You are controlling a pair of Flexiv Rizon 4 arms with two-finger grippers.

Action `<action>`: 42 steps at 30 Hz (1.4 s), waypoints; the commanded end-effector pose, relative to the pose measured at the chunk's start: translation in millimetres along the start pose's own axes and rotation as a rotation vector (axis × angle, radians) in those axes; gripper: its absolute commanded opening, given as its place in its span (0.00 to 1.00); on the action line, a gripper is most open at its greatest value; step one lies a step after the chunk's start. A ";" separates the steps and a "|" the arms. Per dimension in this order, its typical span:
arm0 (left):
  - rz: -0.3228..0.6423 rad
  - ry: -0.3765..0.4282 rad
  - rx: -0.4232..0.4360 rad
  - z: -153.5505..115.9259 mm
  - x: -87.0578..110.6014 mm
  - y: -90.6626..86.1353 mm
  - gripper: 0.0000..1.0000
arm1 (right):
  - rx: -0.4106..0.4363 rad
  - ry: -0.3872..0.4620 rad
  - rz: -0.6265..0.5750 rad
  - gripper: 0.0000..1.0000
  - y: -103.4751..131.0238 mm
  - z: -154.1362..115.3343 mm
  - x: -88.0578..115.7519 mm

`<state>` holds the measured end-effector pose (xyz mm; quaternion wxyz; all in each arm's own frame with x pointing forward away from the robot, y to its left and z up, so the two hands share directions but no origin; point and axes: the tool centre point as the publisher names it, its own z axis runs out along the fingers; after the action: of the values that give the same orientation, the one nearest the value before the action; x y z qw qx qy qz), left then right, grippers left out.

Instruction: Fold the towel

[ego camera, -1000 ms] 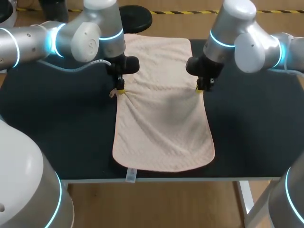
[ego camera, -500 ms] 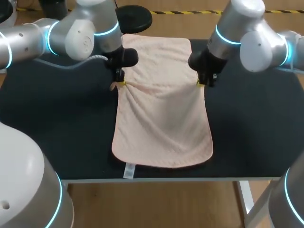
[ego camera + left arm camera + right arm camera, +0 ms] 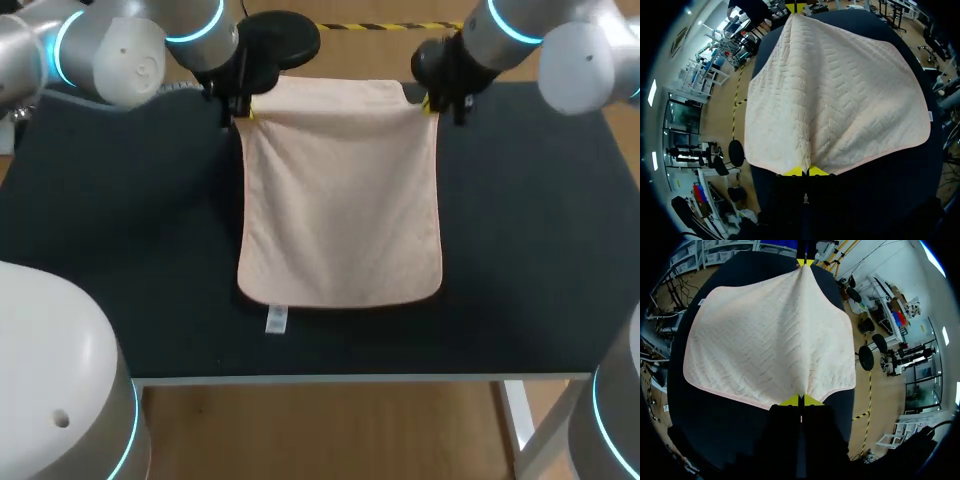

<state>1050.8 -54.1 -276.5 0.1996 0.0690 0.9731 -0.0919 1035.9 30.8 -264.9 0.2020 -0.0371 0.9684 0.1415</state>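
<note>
The pale peach quilted rectangular towel (image 3: 340,200) is being lifted off the middle of the black table top (image 3: 120,250), its long sides running from the near edge towards the far edge. Its near hem, with rounded corners, rests flat on the table a little back from the near edge, and a small white label (image 3: 275,320) sticks out from the hem at the near left corner. The cloth is drawn fairly smooth, with a stitched zigzag pattern showing in the wrist views.

Partway along its long sides the towel is held by both arms. The left gripper (image 3: 243,105) has its yellow tips pressed together on the left long edge, and the right gripper (image 3: 432,100) pinches the right long edge the same way. The cloth is stretched straight between them, and a narrow strip of the same cloth shows just beyond that line.

In the left wrist view the towel (image 3: 840,100) fans out from the left gripper (image 3: 805,171), with the right gripper (image 3: 796,7) at the opposite side edge. In the right wrist view the towel (image 3: 770,340) gathers into the right gripper (image 3: 800,400), with the left gripper (image 3: 805,261) ahead across the cloth.
</note>
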 end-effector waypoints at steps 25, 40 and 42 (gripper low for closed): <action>0.187 -0.444 -0.073 -159.2 -170.5 -25.8 0.00 | -0.009 -0.420 -0.141 0.00 35.3 -179.8 -155.7; 0.206 -0.195 -0.024 -108.3 -62.4 -28.1 0.00 | 0.000 -0.205 -0.118 0.00 18.8 -135.1 -55.8; 0.201 -0.176 -0.010 -110.6 -47.3 -31.7 0.00 | 0.000 -0.184 -0.108 0.00 18.1 -135.4 -40.5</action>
<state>1072.4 -74.9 -152.9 0.2905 0.1565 0.9418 -0.0645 1043.2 17.1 -124.8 0.2930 -0.0777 0.9437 0.1326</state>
